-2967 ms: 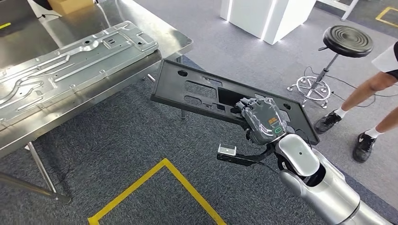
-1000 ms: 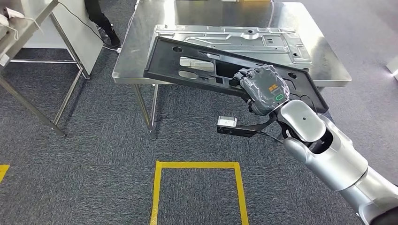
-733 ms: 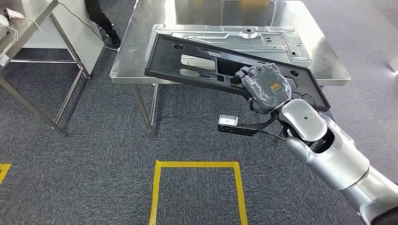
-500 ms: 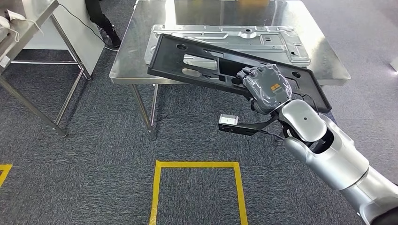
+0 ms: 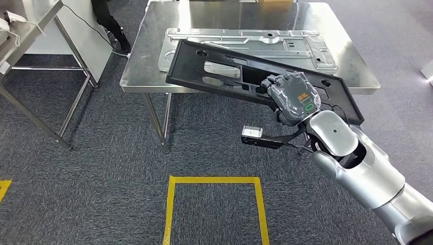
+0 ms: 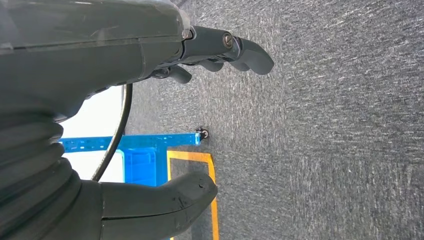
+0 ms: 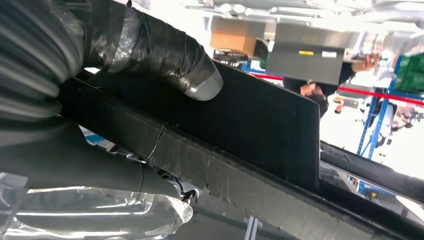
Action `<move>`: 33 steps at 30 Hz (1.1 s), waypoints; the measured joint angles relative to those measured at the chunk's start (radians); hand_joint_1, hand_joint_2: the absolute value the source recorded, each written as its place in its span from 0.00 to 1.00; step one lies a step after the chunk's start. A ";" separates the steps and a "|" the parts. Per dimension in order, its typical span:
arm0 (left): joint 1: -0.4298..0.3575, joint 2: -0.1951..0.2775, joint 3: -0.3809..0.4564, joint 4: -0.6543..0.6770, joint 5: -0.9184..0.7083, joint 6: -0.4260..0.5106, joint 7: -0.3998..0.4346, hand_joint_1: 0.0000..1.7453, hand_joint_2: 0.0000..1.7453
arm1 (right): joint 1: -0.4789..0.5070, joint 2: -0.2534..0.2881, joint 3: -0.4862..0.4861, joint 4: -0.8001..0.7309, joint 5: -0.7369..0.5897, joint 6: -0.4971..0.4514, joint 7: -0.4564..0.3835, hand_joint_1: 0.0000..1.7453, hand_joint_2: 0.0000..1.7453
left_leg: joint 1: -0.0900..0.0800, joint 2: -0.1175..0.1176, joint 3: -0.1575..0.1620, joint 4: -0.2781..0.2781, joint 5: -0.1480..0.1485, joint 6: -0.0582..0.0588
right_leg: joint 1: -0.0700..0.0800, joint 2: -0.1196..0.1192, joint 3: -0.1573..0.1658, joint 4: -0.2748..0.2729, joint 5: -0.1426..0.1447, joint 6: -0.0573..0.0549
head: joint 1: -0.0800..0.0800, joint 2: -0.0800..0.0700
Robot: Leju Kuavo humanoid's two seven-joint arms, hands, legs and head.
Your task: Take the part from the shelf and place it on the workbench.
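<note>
One long flat black plastic panel with cut-outs (image 5: 240,76), gripped by our right hand (image 5: 292,97), hangs tilted over the near edge of the steel workbench (image 5: 352,76), partly hiding a ribbed grey stamped-metal sheet (image 5: 286,43). Our left hand (image 6: 150,100) is empty, fingers apart, above grey carpet (image 6: 340,125).

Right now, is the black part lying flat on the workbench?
No, the right hand holds the black part tilted above the workbench edge.

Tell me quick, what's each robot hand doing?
Left hand: open, holding nothing, above the grey carpet.
Right hand: gripping the long flat black plastic panel.
</note>
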 joint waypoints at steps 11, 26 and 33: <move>0.001 0.000 0.003 0.000 0.000 -0.002 0.000 0.00 1.00 | 0.009 -0.005 0.000 0.003 0.000 -0.001 0.000 1.00 1.00 | 0.005 0.015 -0.025 0.080 -0.059 -0.057 | -0.010 -0.001 0.114 -0.240 0.122 -0.033 | 0.000 0.000; 0.001 -0.001 0.017 0.000 0.000 -0.010 0.001 0.00 1.00 | 0.043 -0.005 0.000 -0.001 0.009 -0.003 0.013 1.00 1.00 | -0.006 0.043 -0.010 0.026 -0.017 -0.015 | 0.006 -0.021 0.142 -0.228 0.077 -0.014 | 0.000 0.000; 0.002 -0.017 0.017 -0.022 0.000 -0.036 0.006 0.00 1.00 | 0.073 -0.008 0.000 0.000 0.020 -0.006 0.013 1.00 1.00 | -0.005 0.034 0.016 0.024 -0.037 -0.002 | -0.001 -0.013 -0.002 -0.029 0.059 0.001 | 0.001 0.000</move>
